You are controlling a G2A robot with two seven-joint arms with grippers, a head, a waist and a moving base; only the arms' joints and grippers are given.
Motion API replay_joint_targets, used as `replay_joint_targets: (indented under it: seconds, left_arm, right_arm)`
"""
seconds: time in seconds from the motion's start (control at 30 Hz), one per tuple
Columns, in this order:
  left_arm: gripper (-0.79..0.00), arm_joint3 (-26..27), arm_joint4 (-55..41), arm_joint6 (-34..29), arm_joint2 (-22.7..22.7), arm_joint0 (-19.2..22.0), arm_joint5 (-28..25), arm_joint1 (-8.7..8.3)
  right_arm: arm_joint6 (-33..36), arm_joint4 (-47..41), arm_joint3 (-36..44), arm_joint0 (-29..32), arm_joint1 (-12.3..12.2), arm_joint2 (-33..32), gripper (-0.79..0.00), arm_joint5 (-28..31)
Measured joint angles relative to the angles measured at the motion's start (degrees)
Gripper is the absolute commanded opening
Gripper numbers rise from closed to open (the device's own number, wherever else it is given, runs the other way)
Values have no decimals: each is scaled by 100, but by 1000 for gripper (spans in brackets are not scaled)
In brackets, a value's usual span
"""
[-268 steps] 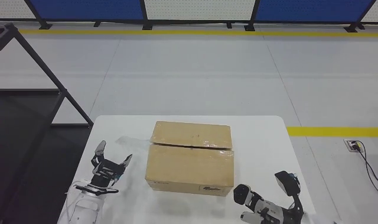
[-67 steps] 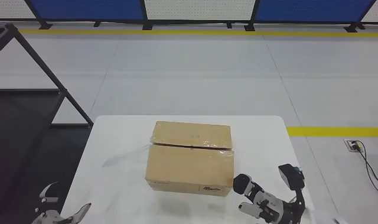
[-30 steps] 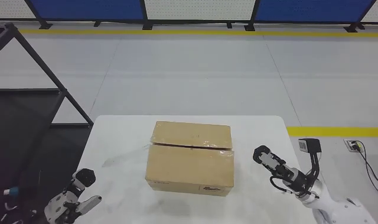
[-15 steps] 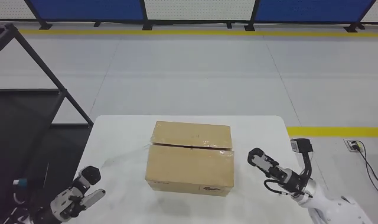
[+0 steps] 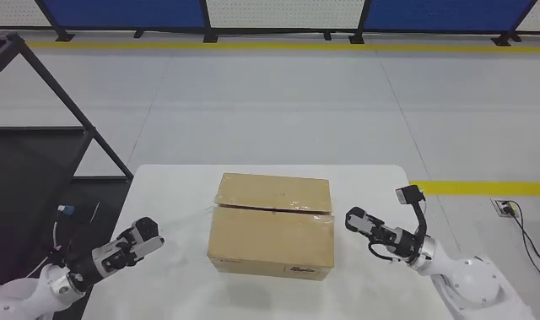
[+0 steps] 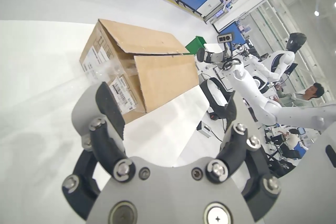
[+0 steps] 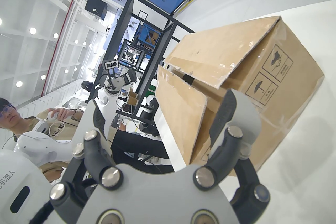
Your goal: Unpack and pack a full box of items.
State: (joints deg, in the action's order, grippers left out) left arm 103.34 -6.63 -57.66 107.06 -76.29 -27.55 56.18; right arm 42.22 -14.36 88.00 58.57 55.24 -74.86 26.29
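Closed box on table; black rack off its left. Left gripper near box's left end, right gripper just beside right end. Fingers apart on both.

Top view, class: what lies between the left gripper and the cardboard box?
Just bare table between the left gripper and the cardboard box, as the top view shows.

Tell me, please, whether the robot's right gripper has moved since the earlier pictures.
Yes. The right gripper has come closer to the brown cardboard box, now beside its right end.
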Motion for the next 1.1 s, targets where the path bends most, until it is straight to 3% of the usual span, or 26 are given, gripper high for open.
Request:
replay_joint_targets:
  seconds: [0.2,0.3,0.47,0.63,1.1]
  left_arm:
    - [0,0,-10,22,-4,-11,15,3]
    - [0,-18,-126,90,-129,12,342,-2]
    - [0,-208,-528,-399,-411,404,808,-50]
    - [0,-333,-590,-601,-615,610,875,-78]
    - [0,-335,-590,-596,-616,611,874,-79]
  right_arm:
    - [-38,-60,19,28,10,24,0,3]
    - [37,-170,-20,-15,32,101,0,22]
    - [215,-138,-164,-260,71,251,0,-58]
    - [211,-21,-317,-434,115,402,0,-127]
    - [646,-378,-640,-697,210,643,0,209]
